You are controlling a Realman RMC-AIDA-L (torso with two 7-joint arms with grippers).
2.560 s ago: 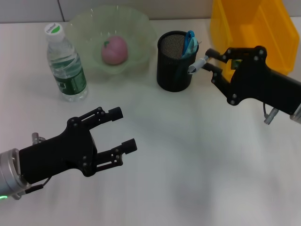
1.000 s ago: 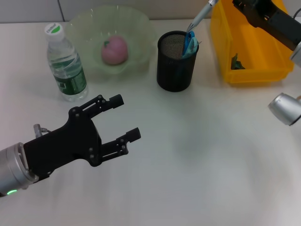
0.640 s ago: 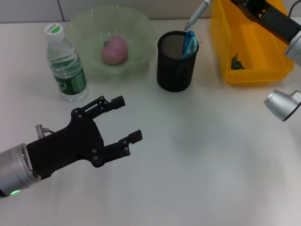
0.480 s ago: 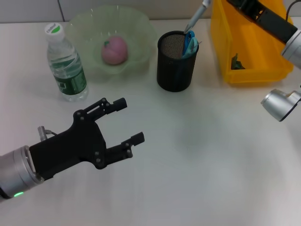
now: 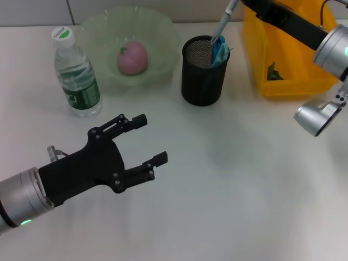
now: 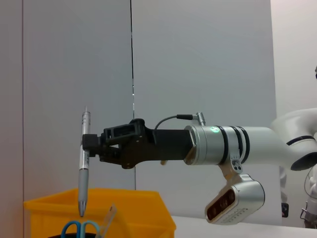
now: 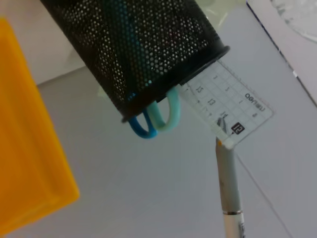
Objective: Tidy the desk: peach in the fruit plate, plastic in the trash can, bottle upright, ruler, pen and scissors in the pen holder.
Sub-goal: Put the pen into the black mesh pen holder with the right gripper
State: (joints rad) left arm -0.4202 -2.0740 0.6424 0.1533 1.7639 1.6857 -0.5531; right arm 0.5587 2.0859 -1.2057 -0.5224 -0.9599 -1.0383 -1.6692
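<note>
Right end effector [image 6: 91, 146], clamped on the pen [image 5: 225, 22], is raised above the tabletop [image 5: 228, 185] over the pen holder [image 5: 203, 70]. Its arm reaches in level from the robot's right, passing over the yellow trash can [image 5: 288, 49]. In the left wrist view the pen [image 6: 83, 163] hangs upright, tip down, just above the blue scissors [image 6: 79, 229] handles. In the right wrist view the pen tip [image 7: 221, 144] is at the corner of the clear ruler [image 7: 225, 109] that projects from the holder's rim beside the scissors' loops [image 7: 156, 116].

Left end effector [image 5: 142, 140] hovers low over the near-left tabletop, fingers spread wide and empty, pointing toward the holder; its forearm runs back to the lower-left corner of the head view.

Peach [image 5: 132, 57] lies in the green fruit plate [image 5: 98, 32] at the far side, and the bottle [image 5: 75, 73] stands upright just left of it. A dark scrap [image 5: 273, 72] lies inside the trash can.
</note>
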